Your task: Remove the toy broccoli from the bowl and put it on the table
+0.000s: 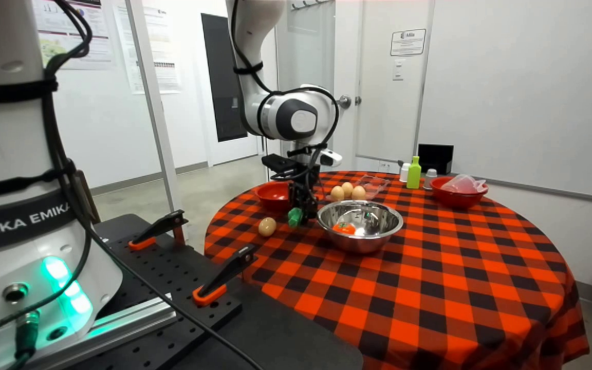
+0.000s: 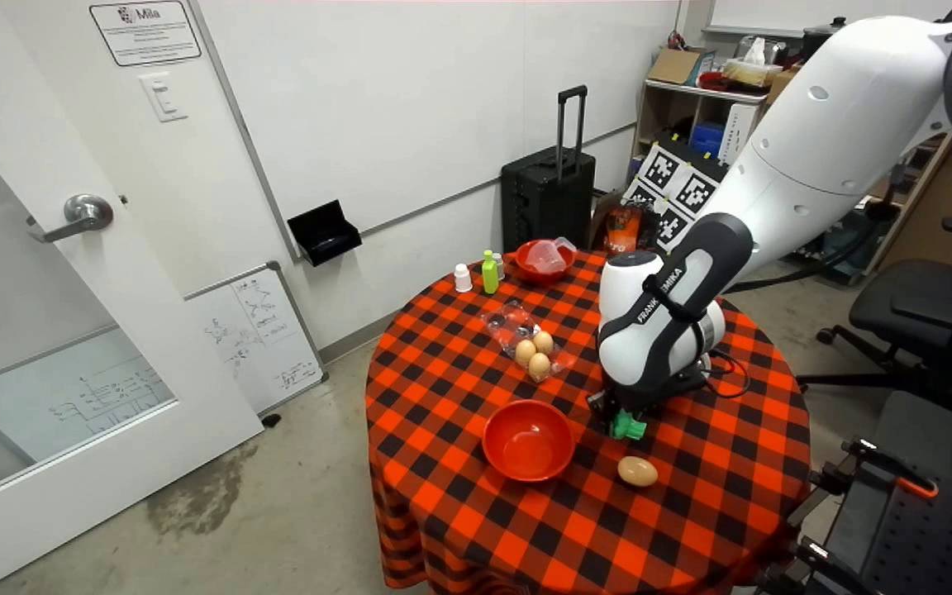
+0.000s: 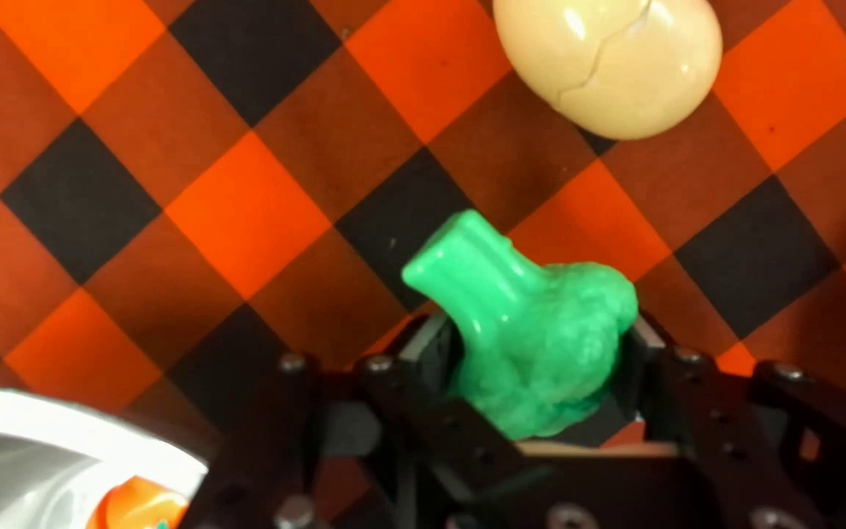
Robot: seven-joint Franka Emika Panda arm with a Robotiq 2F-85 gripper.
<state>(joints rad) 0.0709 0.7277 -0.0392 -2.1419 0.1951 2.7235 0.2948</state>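
Note:
The green toy broccoli (image 3: 533, 330) sits between the fingers of my gripper (image 3: 538, 339), which press on it from both sides. In the wrist view its stem points up and left. It also shows in both exterior views (image 1: 295, 217) (image 2: 628, 426), low over the checked table (image 1: 455, 293), beside the bowl. I cannot tell whether it touches the cloth. The silver bowl (image 1: 360, 243) holds an orange-red toy tomato (image 1: 345, 228). The bowl's rim shows at the lower left in the wrist view (image 3: 78, 426). The arm hides the bowl in an exterior view.
A brown egg (image 3: 614, 66) lies on the cloth near the broccoli. A red dish (image 2: 528, 442) stands close by. Several eggs (image 2: 534, 354) rest in a clear plastic carton. A green bottle (image 1: 413, 173), white cups and another red dish (image 1: 458, 198) stand farther back.

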